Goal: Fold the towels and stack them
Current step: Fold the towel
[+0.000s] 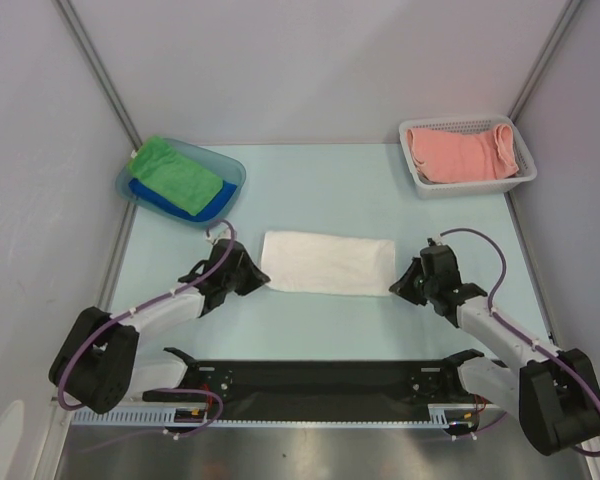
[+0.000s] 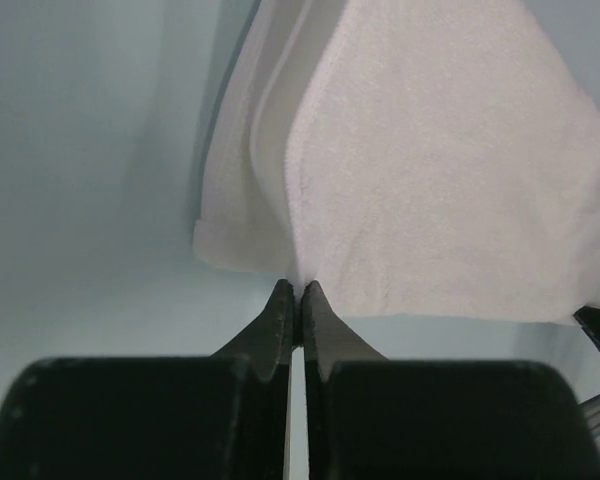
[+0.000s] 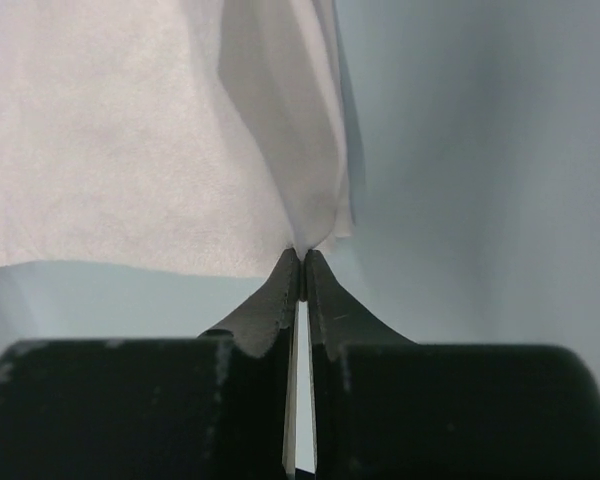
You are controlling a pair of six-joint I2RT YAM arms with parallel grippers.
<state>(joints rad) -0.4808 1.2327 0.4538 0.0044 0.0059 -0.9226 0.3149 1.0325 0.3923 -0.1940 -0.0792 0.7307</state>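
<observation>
While my left gripper [image 1: 260, 272] and right gripper [image 1: 396, 286] clamp the white towel [image 1: 328, 262], the tray [image 1: 232, 167] up-left of it holds a green towel [image 1: 178, 172] and blue towel [image 1: 198, 206]. The basket [image 1: 472, 187] up-right holds pink towels [image 1: 458, 153].

No readable text, label, brand, number or sign shows anywhere

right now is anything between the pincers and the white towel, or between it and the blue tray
Nothing visible. The left pincer and right pincer are shut on the white towel, and no object lies between it and the blue tray.
</observation>
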